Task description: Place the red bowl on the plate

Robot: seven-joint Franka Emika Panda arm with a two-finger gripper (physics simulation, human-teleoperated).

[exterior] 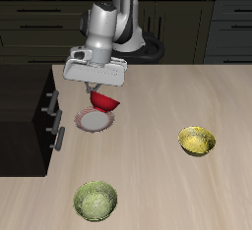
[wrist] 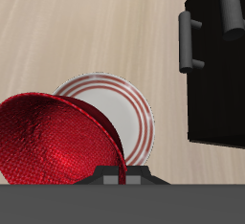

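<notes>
The red bowl (exterior: 105,102) hangs tilted from my gripper (exterior: 95,91), which is shut on its rim. It is held just above the plate (exterior: 92,122), a small round plate with a pale centre and pinkish-brown rim near the table's edge. In the wrist view the red bowl (wrist: 53,142) fills the space by my fingers, its speckled inside showing, and it overlaps part of the plate (wrist: 120,108) below it. The fingertips are partly hidden by the bowl.
A yellow bowl (exterior: 197,140) sits on the table away from the plate. A green bowl (exterior: 95,201) sits near the front edge. A black cabinet with handles (exterior: 44,116) (wrist: 215,60) stands right beside the plate.
</notes>
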